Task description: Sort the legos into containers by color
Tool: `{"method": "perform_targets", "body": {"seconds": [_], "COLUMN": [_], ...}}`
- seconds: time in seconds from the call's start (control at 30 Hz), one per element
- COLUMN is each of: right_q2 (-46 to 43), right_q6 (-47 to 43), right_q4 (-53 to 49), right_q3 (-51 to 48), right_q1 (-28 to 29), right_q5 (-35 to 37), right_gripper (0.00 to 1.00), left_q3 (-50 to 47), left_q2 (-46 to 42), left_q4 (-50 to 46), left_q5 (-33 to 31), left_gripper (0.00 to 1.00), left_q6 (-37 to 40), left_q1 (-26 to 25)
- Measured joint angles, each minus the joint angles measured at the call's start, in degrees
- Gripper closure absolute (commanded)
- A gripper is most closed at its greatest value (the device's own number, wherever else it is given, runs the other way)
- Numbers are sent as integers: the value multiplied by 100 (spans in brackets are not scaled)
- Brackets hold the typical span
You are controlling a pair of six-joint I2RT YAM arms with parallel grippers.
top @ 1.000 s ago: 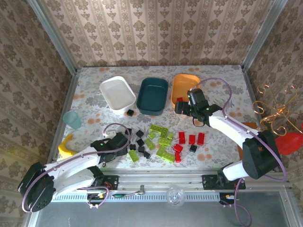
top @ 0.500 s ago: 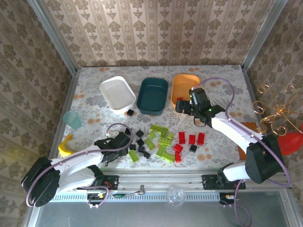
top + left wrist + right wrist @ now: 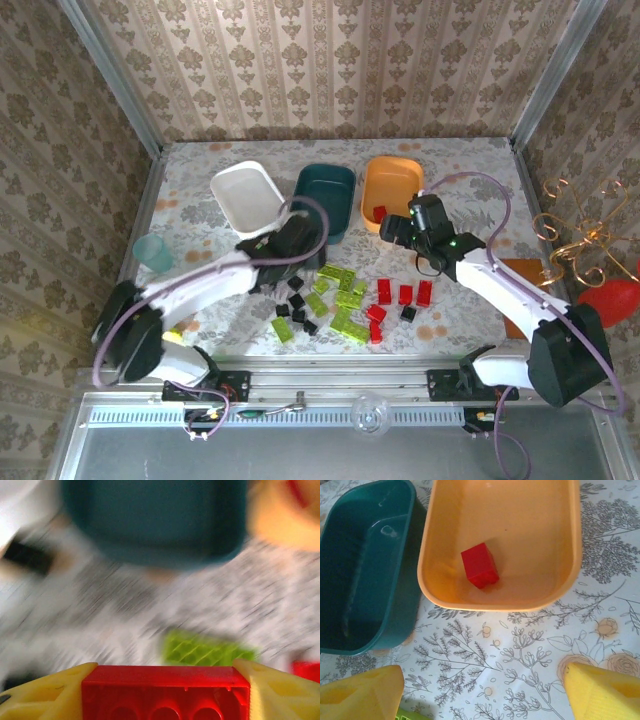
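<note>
Found the left end effector (image 3: 287, 242) swung up since a second before, from the near left of the loose bricks (image 3: 340, 300) to a spot just short of the trays. Found it narrowed and clamped on a red brick (image 3: 165, 692), gripped at both ends by the yellow fingers (image 3: 45, 695), round hollows on the face toward the wrist camera. Saw the teal tray (image 3: 150, 525) straight ahead of that end effector, the orange tray (image 3: 285, 515) ahead to its right, a black brick (image 3: 27, 557) ahead to its left, and a green plate (image 3: 205, 650) on the counter (image 3: 110, 605) just beyond the held brick; all of it much blurred. Saw the white tray (image 3: 248, 197) ahead and left of the same end effector.

Found the right end effector (image 3: 396, 232) drawn back a little from the orange tray, jaws wide and holding nothing. Saw one red cube (image 3: 479, 565) lying in the orange tray ahead of it, and the teal tray ahead to its left, just beside the orange one.
</note>
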Motion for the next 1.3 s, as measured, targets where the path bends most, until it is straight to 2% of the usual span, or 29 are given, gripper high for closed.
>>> {"method": "perform_targets", "body": {"seconds": [0.2, 0.47, 0.6, 0.7, 0.83, 0.93, 1.0, 1.1, 1.13, 1.3], "right_q2": [-299, -579, -656, -741, -807, -822, -831, -861, -868, -872], "right_q6": [17, 17, 15, 15, 15, 15, 15, 15, 15, 2], "right_q4": [-122, -269, -369, -382, -382, -382, -382, -382, -382, -396], "right_q3": [-227, -514, -531, -531, -531, -531, -531, -531, -531, -531], "right_q1": [0, 0, 0, 0, 0, 0, 0, 0, 0, 0], "right_q5": [136, 140, 175, 184, 225, 243, 243, 238, 234, -2], "right_gripper": [15, 15, 15, 15, 14, 14, 14, 14, 14, 16], "left_q3": [2861, 5580, 6498, 6605, 6605, 6551, 6312, 5584, 5198, 3405], "left_q2": [2352, 4389, 5016, 5143, 5163, 5112, 4940, 4393, 4083, 2463], "left_q4": [356, 74, -140, -243, -295, -223, -96, 223, 409, 1436], "left_q5": [612, 1113, 1314, 1436, 1532, 1587, 1624, 1659, 1670, 1672], "left_gripper": [49, 48, 36, 27, 22, 11, 10, 5, 0, 0], "left_q6": [675, 866, 861, 833, 754, 732, 688, 662, 649, 544], "left_q1": [170, 420, 415, 407, 417, 422, 422, 422, 422, 422]}}
